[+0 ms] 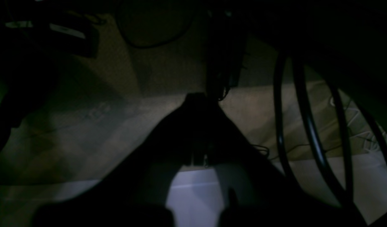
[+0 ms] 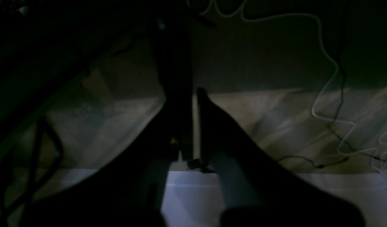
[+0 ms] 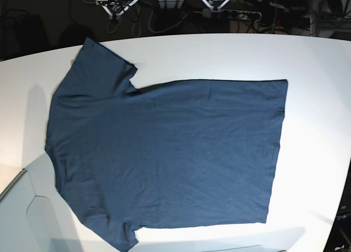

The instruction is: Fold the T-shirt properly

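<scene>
While the T-shirt (image 3: 170, 153) lies flat and unfolded on the bench (image 3: 312, 71), both arms' jaws are clenched, grasping nothing; folding likely starts with the nine-o'clock sleeves.

A: What colour is the shirt (image 3: 170, 153)?

B: Dark navy blue all over, plain, no print or pattern showing.

A: And the table (image 3: 312, 60)?

B: White, with soft grey shadows near the edges.

A: The wrist views?

B: Very dim. Black cables (image 1: 310, 126) in the left one, a thin white cable (image 2: 325, 56) in the right, over a brownish-beige floor (image 2: 275, 119).
</scene>
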